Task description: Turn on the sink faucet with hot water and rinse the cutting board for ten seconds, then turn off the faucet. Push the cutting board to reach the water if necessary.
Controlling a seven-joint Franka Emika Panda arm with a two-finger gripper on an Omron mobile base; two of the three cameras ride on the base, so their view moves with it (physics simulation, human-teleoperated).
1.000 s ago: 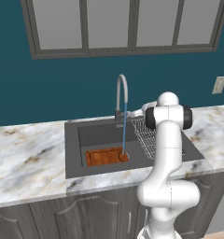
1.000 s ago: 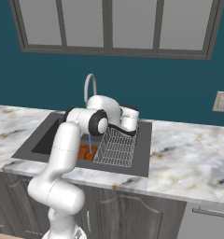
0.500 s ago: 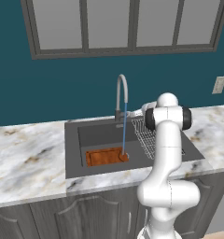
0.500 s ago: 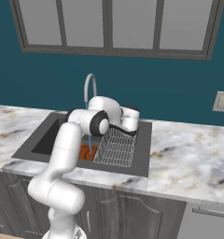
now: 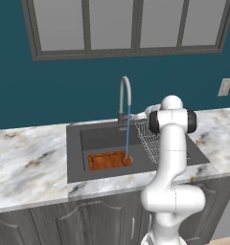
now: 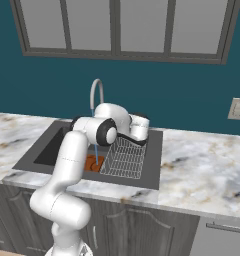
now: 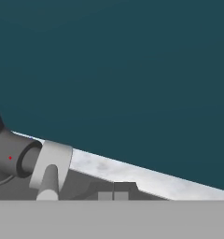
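One marble desk (image 5: 26, 162) runs across the room, with one sink (image 5: 74, 153) set into it. In the left base view, one cutting board (image 5: 106, 160) lies flat on the floor of the basin, toward its front and left of middle. One thin blue stream of water (image 5: 127, 134) falls straight from the spout onto the right end of the board. One sink faucet (image 5: 122, 98) stands at the back rim of the sink, its gooseneck arching forward over the basin. To the right, one wire dish rack (image 5: 150, 139) sits in the right part of the sink, partly behind the one white arm (image 5: 170, 158).

In the hand view, the faucet's dark base and its small grey side lever (image 7: 51, 175) lie close at the lower left, with the pale desk edge slanting behind them. The gripper (image 7: 113, 196) is at the bottom, near the lever, its fingertips pressed together and holding nothing.
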